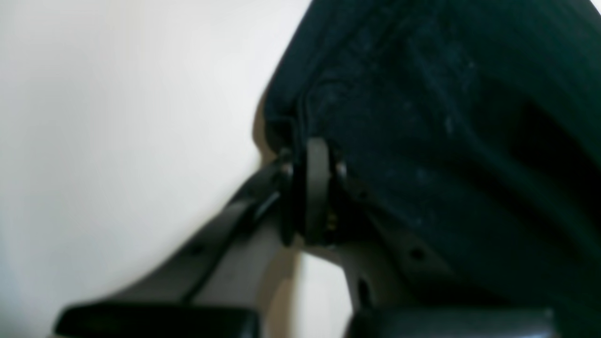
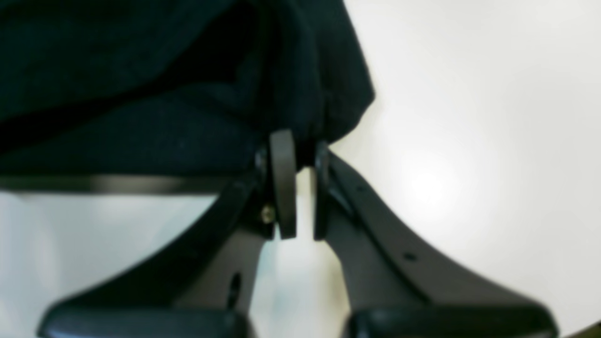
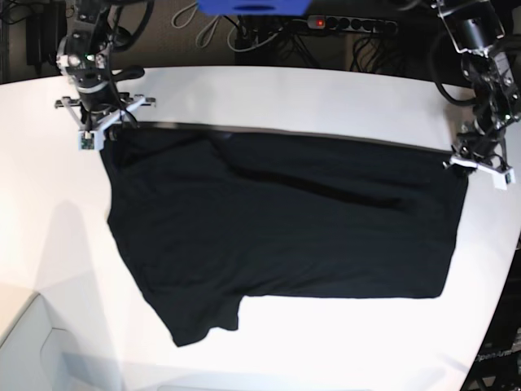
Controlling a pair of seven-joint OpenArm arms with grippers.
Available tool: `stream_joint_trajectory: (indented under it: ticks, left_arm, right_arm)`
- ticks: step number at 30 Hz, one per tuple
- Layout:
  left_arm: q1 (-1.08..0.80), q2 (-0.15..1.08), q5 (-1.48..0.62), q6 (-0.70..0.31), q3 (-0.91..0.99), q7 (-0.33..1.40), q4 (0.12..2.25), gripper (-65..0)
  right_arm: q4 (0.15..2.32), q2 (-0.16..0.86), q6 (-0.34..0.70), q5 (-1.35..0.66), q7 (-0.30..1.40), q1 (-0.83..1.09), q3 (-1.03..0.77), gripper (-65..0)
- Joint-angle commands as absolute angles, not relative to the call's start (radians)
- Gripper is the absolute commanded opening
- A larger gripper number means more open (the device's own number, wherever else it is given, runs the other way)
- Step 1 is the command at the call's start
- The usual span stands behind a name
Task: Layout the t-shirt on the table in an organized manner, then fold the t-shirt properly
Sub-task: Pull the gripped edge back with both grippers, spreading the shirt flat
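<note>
The black t-shirt (image 3: 285,220) lies spread on the white table (image 3: 326,98), plain side up, no print showing. Its far edge runs taut between my two grippers, and one sleeve (image 3: 199,322) sticks out toward the near left. At the cloth's far right corner my left gripper (image 3: 470,160) is shut; the left wrist view shows the t-shirt (image 1: 422,117) pinched in that gripper (image 1: 313,152). My right gripper (image 3: 110,130) sits at the far left corner. In the right wrist view the right gripper (image 2: 300,148) has its narrow jaws pinching the t-shirt (image 2: 178,94) hem.
Cables and a power strip (image 3: 350,23) with a red light lie behind the table, beside a blue object (image 3: 252,6). The table's curved edge (image 3: 496,309) drops off at the right. A pale grey surface (image 3: 24,342) sits at the near left corner.
</note>
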State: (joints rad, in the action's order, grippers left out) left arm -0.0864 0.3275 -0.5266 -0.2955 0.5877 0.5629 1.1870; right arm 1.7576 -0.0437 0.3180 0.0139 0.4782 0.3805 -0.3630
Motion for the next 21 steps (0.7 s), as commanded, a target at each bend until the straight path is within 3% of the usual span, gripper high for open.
stream_joint_trajectory:
  ticks: [1,11,21]
  left_arm:
    - [-0.110,0.337,-0.521,-0.291,0.596,0.555,1.221,-64.9]
    - [-0.329,0.262,-0.519,-0.291,0.722,0.555,1.379,-64.9]
    - [-0.375,0.265,-0.519,-0.292,0.723,0.599,1.386,-64.5]
  right_arm:
    - [1.787,-0.033,0.312,0.015,0.461,0.404,-0.371,-65.0]
    - [1.825,-0.035,0.312,0.015,0.461,0.547,-0.366,-65.0]
    - [1.828,-0.058,0.312,0.015,0.461,0.579,-0.372,-65.0]
